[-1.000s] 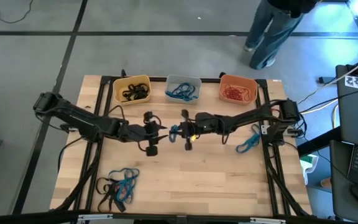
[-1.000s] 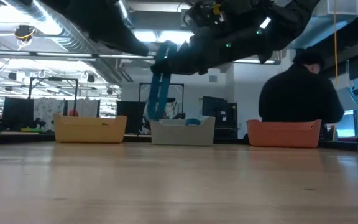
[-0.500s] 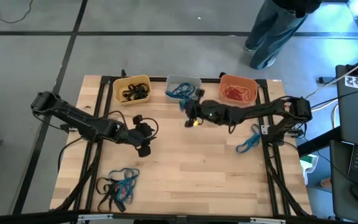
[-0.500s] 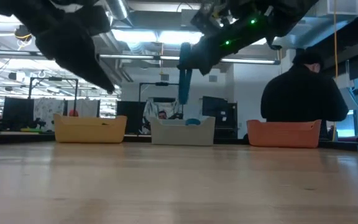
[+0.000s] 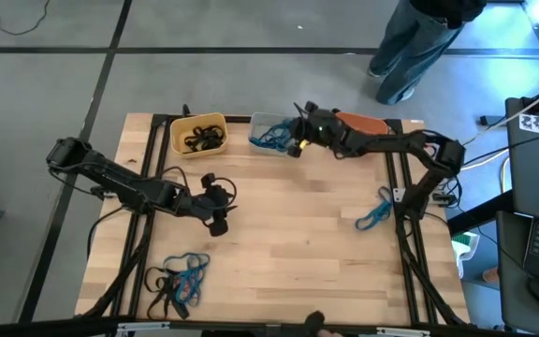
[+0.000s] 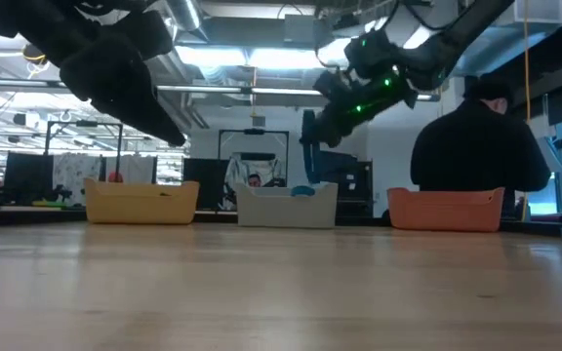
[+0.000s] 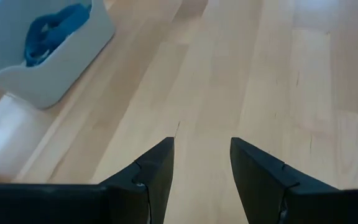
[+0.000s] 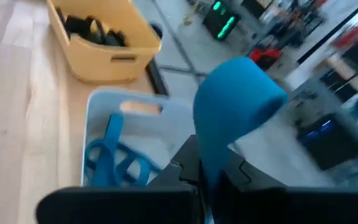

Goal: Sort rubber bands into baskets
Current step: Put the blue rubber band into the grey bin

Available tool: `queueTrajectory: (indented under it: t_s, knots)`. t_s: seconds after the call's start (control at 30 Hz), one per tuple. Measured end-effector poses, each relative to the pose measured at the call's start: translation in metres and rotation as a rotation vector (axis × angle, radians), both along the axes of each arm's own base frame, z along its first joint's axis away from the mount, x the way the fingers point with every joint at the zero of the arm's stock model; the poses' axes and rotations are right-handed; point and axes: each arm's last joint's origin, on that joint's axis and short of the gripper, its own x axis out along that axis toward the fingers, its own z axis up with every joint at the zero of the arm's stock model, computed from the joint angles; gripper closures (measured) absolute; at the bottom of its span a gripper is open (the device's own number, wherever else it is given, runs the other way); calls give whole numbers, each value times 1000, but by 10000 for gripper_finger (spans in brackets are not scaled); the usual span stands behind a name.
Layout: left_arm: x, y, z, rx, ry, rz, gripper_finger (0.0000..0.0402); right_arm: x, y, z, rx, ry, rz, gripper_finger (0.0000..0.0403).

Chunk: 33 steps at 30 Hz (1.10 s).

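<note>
Right gripper (image 8: 207, 177): fingers pinching a blue rubber band (image 8: 232, 106), above the pale grey basket (image 5: 271, 122) at the tabletop's far edge. Left gripper (image 7: 201, 165): fingers spread, holding nothing, over bare wood mid-table.

We are seeing a tabletop (image 5: 279, 253) of pale, smooth, matt wood planks, a yellow basket (image 8: 114, 46) and pale grey basket (image 7: 55, 68) of smooth plastic, and a matt blue rubber band (image 8: 232, 109).
</note>
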Motion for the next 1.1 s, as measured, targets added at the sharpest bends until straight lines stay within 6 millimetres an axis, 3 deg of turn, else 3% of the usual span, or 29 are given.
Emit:
queueTrajectory:
  t_s: [0.17, 0.33, 0.5, 0.67, 0.8, 0.93, 1.1]
  knots:
    - [2, 1, 1, 18, -12, -6, 246, -5, -19, -15, 117, -20, -59, 388]
    - [2, 6, 1, 20, -12, 14, 247, -10, -24, -30, 225, 40, -85, 383]
    - [3, 7, 2, 18, -17, 21, 247, -13, -21, -37, 321, 114, -111, 323]
    - [3, 7, 2, 18, -17, 22, 247, -7, -21, -24, 375, 211, -119, 237]
    - [3, 7, 2, 18, -17, 22, 247, -2, -21, -4, 405, 285, -122, 191]
    - [3, 7, 2, 16, -17, 23, 247, 0, -19, 13, 433, 347, -125, 169]
    - [2, 5, 2, 17, -16, 11, 247, -1, -1, 15, 490, 427, -133, 167]
